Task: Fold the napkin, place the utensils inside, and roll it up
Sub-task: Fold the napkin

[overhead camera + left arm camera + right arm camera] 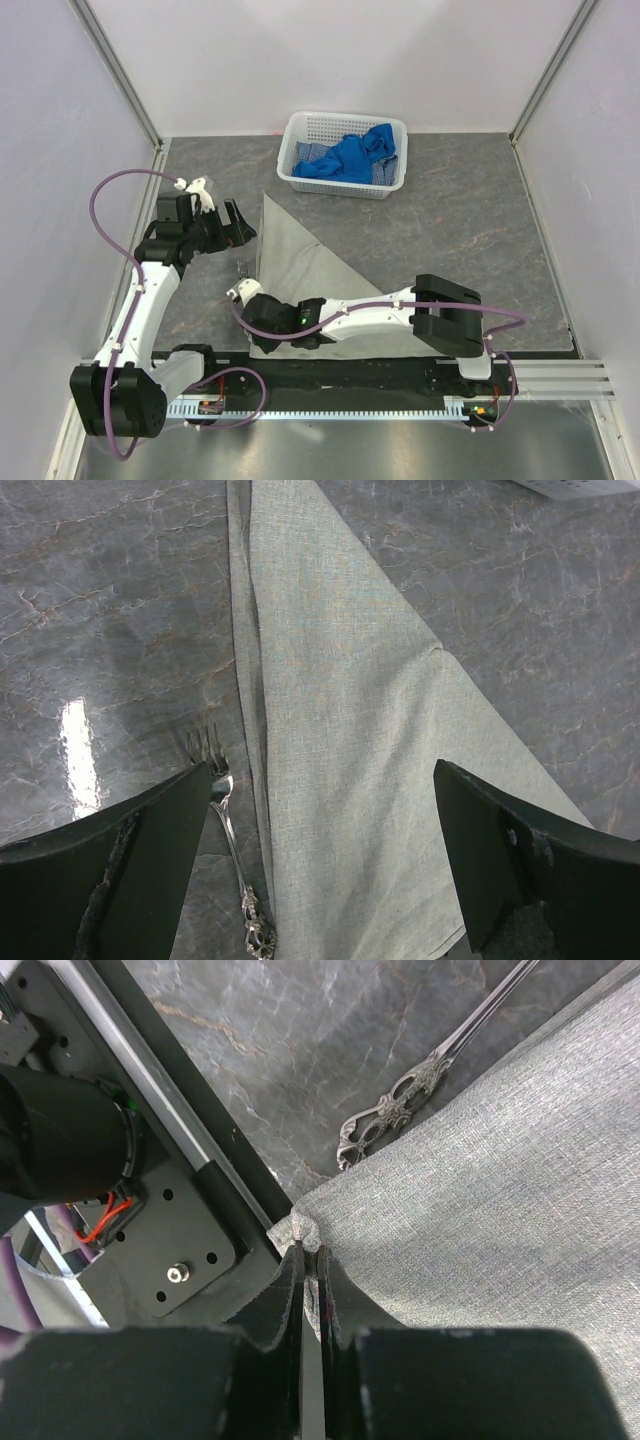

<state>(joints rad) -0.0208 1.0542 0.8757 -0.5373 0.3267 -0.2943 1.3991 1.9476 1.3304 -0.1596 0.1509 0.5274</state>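
I see my right end effector (308, 1256) clenched on the napkin (500, 1190) corner; my left end effector (322, 780) hangs released over the fork (231, 842).

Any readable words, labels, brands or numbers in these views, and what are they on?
None can be read in any view. The napkin, fork, basket and blue cloths show no lettering.

Triangular napkin (297, 265) lies near basket (335, 186) holding blue cloths (350, 158).
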